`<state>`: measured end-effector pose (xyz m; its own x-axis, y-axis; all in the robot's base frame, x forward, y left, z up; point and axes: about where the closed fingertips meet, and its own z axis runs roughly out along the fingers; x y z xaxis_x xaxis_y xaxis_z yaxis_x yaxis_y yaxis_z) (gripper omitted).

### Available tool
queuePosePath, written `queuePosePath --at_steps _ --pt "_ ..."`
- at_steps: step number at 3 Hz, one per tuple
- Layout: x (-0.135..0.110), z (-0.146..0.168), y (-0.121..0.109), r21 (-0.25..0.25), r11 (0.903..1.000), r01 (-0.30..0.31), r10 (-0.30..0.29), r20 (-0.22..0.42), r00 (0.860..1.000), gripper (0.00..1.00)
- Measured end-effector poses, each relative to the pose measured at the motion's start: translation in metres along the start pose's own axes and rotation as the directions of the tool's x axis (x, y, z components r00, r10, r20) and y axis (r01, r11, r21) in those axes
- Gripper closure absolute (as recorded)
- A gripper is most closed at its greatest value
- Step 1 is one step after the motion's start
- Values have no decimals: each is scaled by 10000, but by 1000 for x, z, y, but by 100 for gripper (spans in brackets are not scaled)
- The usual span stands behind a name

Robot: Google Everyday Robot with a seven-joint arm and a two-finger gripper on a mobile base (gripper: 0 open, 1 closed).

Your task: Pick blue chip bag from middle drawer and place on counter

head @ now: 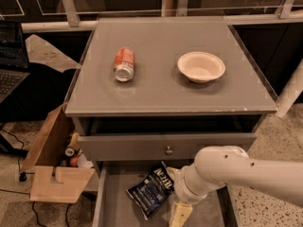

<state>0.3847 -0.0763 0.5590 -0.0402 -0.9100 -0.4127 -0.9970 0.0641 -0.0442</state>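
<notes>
The blue chip bag (151, 190) lies flat on the floor of the open middle drawer (116, 207), towards its back middle. My white arm reaches in from the right over the drawer. My gripper (180, 215) is at the bottom edge of the view, just right of the bag and low over the drawer floor. Most of it is in view. The grey counter (165, 86) lies above the drawers.
An orange soda can (124, 64) lies on its side on the counter's left, and a white bowl (201, 66) stands on its right. A closed drawer front with a round knob (168, 150) sits above the open drawer. An open cardboard box (52, 174) stands on the floor at the left.
</notes>
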Motion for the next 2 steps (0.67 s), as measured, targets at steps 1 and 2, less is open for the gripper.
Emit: queuePosePath --at_steps 1,2 --pt "9 26 -11 -121 9988 -476 477 23 9989 0" --pt "11 26 -5 -82 9987 -498 498 38 9988 0"
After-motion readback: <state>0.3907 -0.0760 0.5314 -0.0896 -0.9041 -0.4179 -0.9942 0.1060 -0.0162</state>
